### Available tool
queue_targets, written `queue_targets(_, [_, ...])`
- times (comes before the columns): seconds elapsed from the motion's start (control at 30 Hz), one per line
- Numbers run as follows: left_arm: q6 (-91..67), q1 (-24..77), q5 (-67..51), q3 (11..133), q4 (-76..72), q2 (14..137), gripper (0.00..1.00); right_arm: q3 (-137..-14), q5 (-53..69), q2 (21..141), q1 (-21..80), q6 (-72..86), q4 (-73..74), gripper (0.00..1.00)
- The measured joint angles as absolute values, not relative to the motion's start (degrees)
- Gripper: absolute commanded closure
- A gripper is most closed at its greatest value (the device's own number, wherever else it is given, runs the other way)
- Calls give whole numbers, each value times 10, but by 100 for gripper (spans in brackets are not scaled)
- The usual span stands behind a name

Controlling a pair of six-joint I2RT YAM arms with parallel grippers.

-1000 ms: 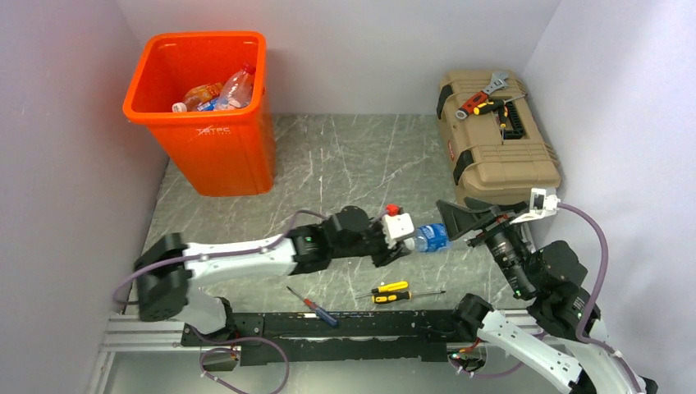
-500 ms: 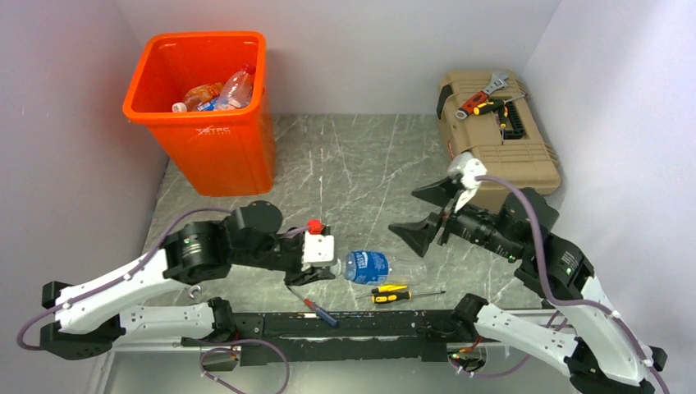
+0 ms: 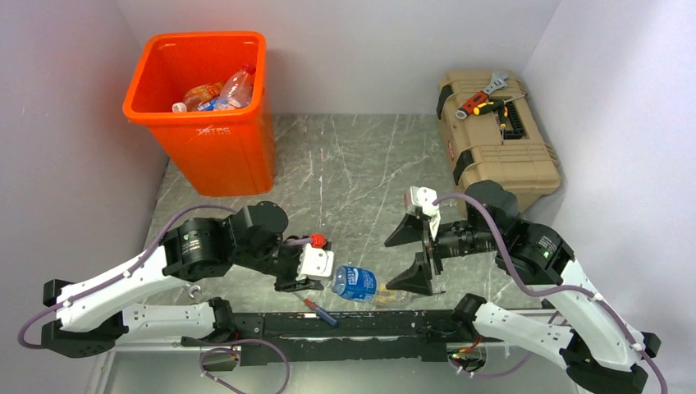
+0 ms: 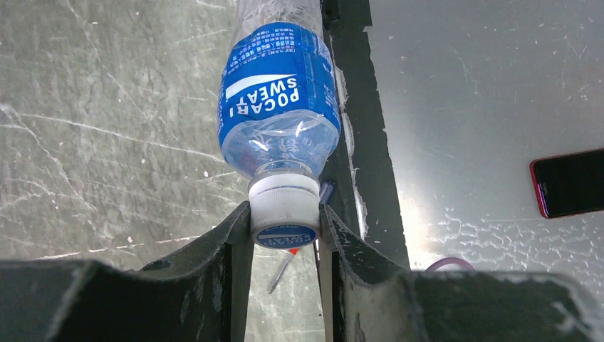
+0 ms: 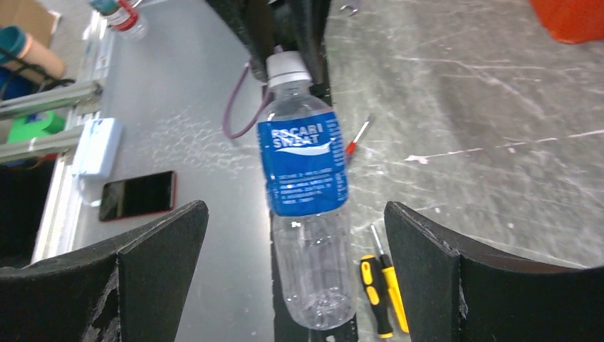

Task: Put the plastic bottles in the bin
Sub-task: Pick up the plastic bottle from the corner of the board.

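Three or so bottles already lie in the bin, which stands at the far left corner of the counter; one with an orange label and one with a red label can be made out, the rest are hard to tell apart. One more bottle is in hand, and the top view shows no other loose on the counter, so the job looks close to done, with the carry to the bin and the drop left for this one. The left tool is nearly closed, its jaws pinching the bottle's white cap from both sides. The right tool is spread as wide as it goes and grips nothing; its jaws stand either side of the bottle's base end, apart from it. The bottle hangs roughly level over the counter's near edge, between the two tools and well apart from the bin. It is clear plastic with a blue Pocari Sweat label around its upper half, a ribbed lower half, and appears empty and undented. Screwdrivers lie on the counter beneath it.
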State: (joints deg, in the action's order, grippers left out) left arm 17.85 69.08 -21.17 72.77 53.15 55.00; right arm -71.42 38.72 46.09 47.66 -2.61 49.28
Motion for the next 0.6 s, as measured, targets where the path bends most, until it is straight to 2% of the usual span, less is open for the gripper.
queue_targets(0.27, [193,691,-209,744,544,561,100,-670,424,472,484,-20,498,0])
queue_targets(0.6, [204,691,-204,764,543,561,100,-627,346,511,544,9,487,4])
